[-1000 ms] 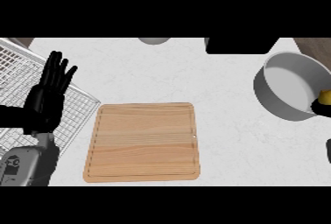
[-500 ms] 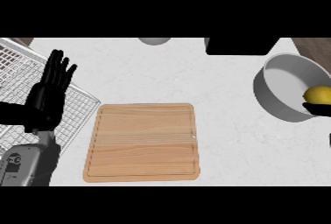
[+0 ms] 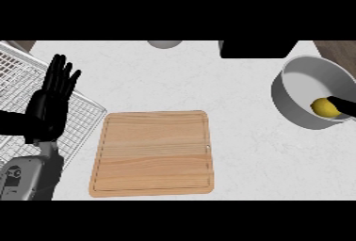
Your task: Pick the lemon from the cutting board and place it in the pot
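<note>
The yellow lemon [image 3: 322, 107] sits inside the rim of the grey pot [image 3: 299, 77] at the right, over its near inner wall. Only a black sliver of my right hand [image 3: 343, 105] shows at the right edge, over the lemon, which it has let go into the pot. The wooden cutting board [image 3: 153, 153] lies in the middle of the white counter with nothing on it. My left hand [image 3: 50, 101] rests open at the left edge, fingers up, above the wire rack.
A white wire rack [image 3: 17, 63] covers the counter's left side. A grey round object [image 3: 165, 44] and a black box [image 3: 257, 48] stand at the back edge. White counter lies between the board and the pot.
The lemon and my right hand have come in from the right edge and moved leftward over the pot's rim into the pot. The left hand has stayed still.
</note>
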Robot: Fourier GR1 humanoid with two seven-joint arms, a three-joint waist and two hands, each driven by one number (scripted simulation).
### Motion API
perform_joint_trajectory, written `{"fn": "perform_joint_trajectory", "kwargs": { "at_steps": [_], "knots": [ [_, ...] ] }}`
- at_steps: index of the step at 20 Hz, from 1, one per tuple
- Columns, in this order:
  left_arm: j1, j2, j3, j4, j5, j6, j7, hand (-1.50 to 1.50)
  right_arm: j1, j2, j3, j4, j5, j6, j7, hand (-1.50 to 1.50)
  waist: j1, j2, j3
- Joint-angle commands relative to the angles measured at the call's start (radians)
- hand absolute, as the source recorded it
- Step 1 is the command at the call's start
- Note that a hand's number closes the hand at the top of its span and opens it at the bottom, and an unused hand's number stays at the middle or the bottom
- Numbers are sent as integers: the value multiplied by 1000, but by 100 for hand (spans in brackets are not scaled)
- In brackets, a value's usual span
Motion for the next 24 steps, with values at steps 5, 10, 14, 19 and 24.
{"fn": "perform_joint_trajectory", "kwargs": {
  "at_steps": [5, 10, 14, 19, 24],
  "knots": [
    [-1, 2, 21, -4, 7, -4, 17, 0, 160, 42, -130, -223, -268, -12, -134, -150, -11, 0, 1],
    [-18, -8, 28, 57, 3, -29, -30, 0, 215, 51, -167, -283, -365, -38, -201, -150, -5, 3, 0],
    [25, -2, 33, -13, -6, -9, -4, 0, 344, 18, -295, -289, -558, 82, -355, -150, -5, 2, 1],
    [60, 4, 41, -18, 1, -45, -21, 0, 476, 70, -341, -375, -631, 133, -418, -150, -4, 2, 0],
    [-12, 5, 54, 21, 4, -49, 14, 0, 575, 20, -423, -360, -724, 245, -437, -150, -6, 3, 0]
  ]
}}
